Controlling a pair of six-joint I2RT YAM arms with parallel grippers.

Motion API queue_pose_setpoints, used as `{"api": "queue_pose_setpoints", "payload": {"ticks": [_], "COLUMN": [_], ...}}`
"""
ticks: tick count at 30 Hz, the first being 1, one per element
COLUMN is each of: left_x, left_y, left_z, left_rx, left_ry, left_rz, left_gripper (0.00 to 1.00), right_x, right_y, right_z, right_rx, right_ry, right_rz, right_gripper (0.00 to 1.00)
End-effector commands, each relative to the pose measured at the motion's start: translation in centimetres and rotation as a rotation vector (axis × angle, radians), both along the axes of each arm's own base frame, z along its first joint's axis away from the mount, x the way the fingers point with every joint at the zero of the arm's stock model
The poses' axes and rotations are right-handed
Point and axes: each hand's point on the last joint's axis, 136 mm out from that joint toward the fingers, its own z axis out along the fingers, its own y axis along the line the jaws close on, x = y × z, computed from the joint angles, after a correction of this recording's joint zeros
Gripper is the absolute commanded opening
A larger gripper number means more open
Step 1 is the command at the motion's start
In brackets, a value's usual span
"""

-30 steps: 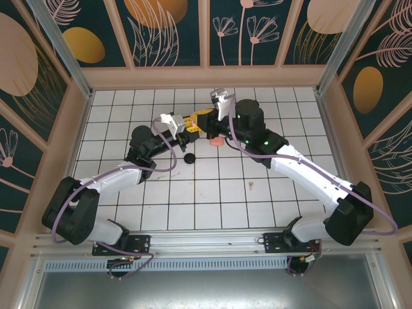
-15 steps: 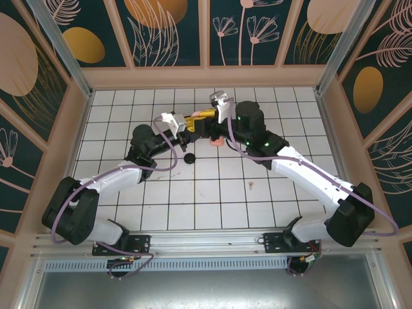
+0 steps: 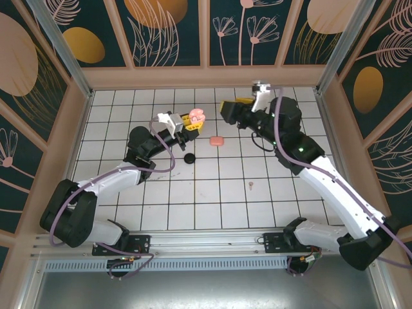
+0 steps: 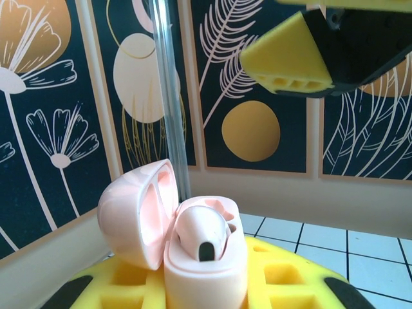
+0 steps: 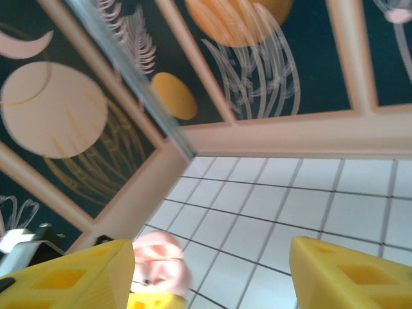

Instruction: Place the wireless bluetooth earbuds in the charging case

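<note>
Your right tool point(image 3: 226, 109) has just let go and backed off to the right. Its yellow pads point(image 5: 71, 277) stand wide apart with nothing between them. A second ago it was nose to nose with the left tool point(image 3: 185, 123), jaws closed; now there is clear air between the two.

Look at what it leaves behind: a pale pink earbud point(image 4: 201, 230) sits in the open pink charging case point(image 4: 206, 277), lid tipped back. The left tool is clamped on that case and holds it up off the surface point(image 3: 161, 193), as before. I'd judge that bud seated.

Another pink bud point(image 3: 250, 186) lies alone on the tiles nearer you. A closed pink case point(image 3: 217, 140) and a small black round piece point(image 3: 188, 158) sit unmoved under the tools.
</note>
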Motion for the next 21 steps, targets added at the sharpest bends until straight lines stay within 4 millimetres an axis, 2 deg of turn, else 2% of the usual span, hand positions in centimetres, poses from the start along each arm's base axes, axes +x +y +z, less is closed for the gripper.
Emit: {"api": "queue_pose_setpoints", "payload": {"ticks": [1,6,14,18,21], "left_x": [-1.0,-1.0,-1.3,-1.4,-1.3], "left_y": [0.5,0.5,0.6,0.7,0.7], "left_z": [2.2,2.2,2.2,2.5,2.3], "left_rx": [-0.053,-0.053,-0.062,-0.048,-0.045], "left_ry": [-0.062,-0.062,-0.051,-0.057,-0.054], "left_rz": [0.007,0.006,-0.004,0.007,0.007], "left_gripper": [0.0,0.0,0.0,0.0,0.0], "right_x": [0.6,-0.6,-3.4,-4.2,-4.5], "right_y": [-2.4,-5.1,-8.6,-9.1,-9.5], "right_z": [-8.1,-17.0,-29.0,-32.7,-33.3], "right_rx": [-0.099,-0.213,-0.413,-0.456,-0.461], "right_ry": [0.263,0.519,0.764,0.811,0.814], "right_rz": [-0.122,-0.253,-0.371,-0.378,-0.391], "right_gripper": [0.65,0.63,0.61,0.59,0.59]}}
